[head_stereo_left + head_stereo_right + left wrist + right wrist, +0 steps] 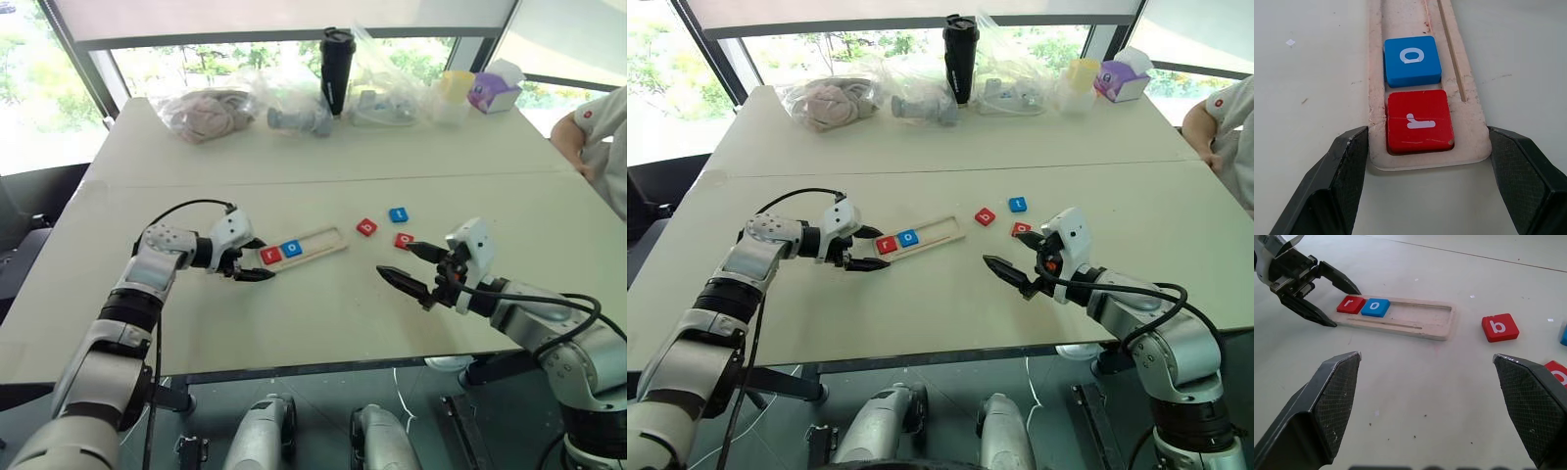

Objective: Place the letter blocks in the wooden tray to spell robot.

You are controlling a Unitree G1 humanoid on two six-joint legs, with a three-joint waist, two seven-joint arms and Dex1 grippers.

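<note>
Near the centre of the left eye view we see the wooden tray [312,244] lying aslant on the pale tabletop [323,313], its near end to the lower left. Two letter blocks sit inside it at that end: the red r tile [270,256] in the end slot and the blue o tile [292,248] just beside it, the two almost touching. The rest of the tray is bare wood.

Our left hand [253,260] sits at that end of the tray with its fingers [1337,176] apart, one on each side of the tray's end; in the left wrist view they straddle the rim, touching the wood on both sides. They are clamped on the tray.

To the right of the tray, three more tiles lie loose on the tabletop: the red b tile [366,227], the blue t tile [398,214] up and to the right of it, and a red tile [404,240] below the t, partly hidden behind our right hand.

Our right hand [407,267] hovers in the lower right of the frame, fingers spread wide and empty, pointing towards the tray.

A person's sleeve [598,127] shows at the right edge.
</note>
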